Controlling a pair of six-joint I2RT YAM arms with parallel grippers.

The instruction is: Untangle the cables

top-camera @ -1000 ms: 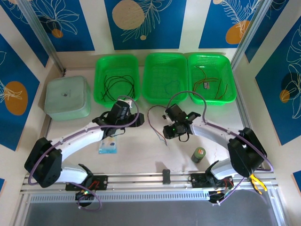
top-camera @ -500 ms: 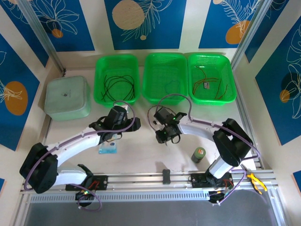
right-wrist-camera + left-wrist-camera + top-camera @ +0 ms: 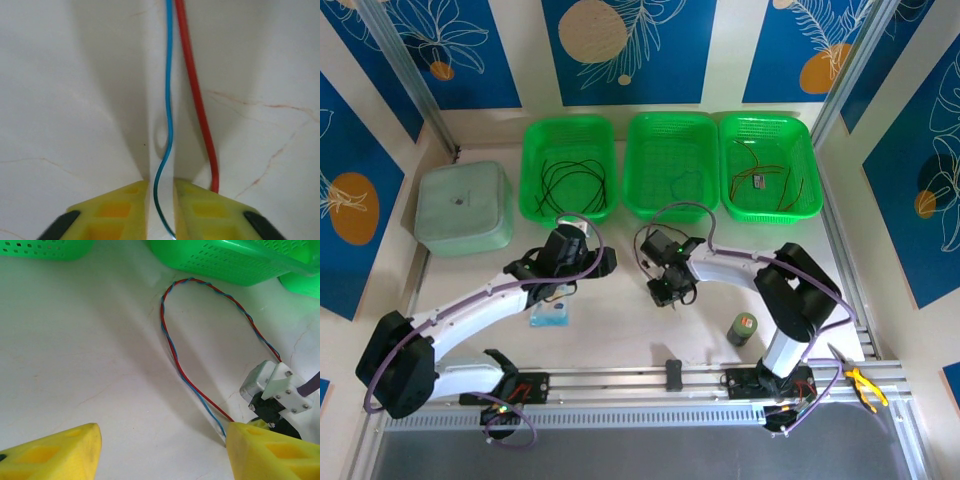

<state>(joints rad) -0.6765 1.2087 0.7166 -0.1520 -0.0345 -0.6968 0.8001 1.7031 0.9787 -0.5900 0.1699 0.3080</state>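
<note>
The cables are thin, limp wires. In the top view's upper middle, the left basket holds black cables in loose loops, too tangled to count. The middle basket holds one faint blue-grey cable. The right basket holds red and orange-brown cables. Below the middle basket, on the table, lies a twisted pair: one red strand and one blue, wound round each other in a tall arch.

I count three baskets, all bright green plastic mesh with rounded corners. At far left sits one pale green lidded box, and at lower right one small green can. The table is smooth and pale, with fine veins.

My left gripper has its yellow fingers wide apart over bare table, facing the arch. My right gripper has its fingers nearly together, leaving a narrow slit. The blue wire runs down into that slit, and the red wire passes beside the finger at frame right. Whether I pinch the blue wire, I cannot tell.
</note>
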